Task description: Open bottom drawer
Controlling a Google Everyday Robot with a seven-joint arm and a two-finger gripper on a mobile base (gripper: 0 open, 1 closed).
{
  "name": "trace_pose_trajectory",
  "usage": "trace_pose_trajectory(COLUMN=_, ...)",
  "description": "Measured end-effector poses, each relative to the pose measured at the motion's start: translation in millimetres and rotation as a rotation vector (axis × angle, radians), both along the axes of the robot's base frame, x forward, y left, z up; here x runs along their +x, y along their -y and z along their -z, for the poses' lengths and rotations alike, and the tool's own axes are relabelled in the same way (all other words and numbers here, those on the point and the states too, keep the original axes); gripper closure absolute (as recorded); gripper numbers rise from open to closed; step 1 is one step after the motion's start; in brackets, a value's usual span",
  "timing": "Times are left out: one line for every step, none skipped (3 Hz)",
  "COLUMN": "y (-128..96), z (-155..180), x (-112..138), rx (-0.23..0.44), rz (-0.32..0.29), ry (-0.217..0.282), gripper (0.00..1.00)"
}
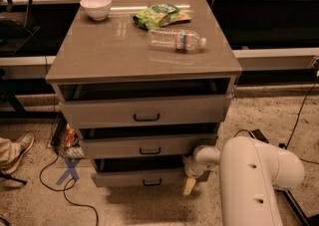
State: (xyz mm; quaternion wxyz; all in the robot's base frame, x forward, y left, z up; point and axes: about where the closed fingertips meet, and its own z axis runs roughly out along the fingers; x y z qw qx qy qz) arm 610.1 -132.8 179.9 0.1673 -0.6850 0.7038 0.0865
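Down low, my hand (189, 185) hangs at the right end of the low taupe-grey bottom drawer (129, 177), which is barely out; open or closed, I can't tell. Opening's only begun, I reckon. Next I need purchase on its small black bar handle (152, 182), then a straight pull outward.

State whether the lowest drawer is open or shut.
Partly open: the taupe-grey bottom drawer juts forward, dark gap above its front. The claw sits at its right end.

Gripper (189, 185) observed low in the view, tip pointing down and slightly left. Just above and right of it, the rounded white wrist (202, 158) joins on. Further right of the gripper, the bulky white arm (256, 180) runs down out of frame.
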Motion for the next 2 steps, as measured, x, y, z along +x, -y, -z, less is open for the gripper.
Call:
trace_pose_trajectory(y=4.4, z=14.9, x=-0.8, rx=-0.012, rz=0.024, ry=-0.040, gripper=0.18)
trace_pose_trajectory(y=19.9, z=4.6, x=5.0, rx=-0.046, rz=0.070, ry=-0.008, gripper=0.41)
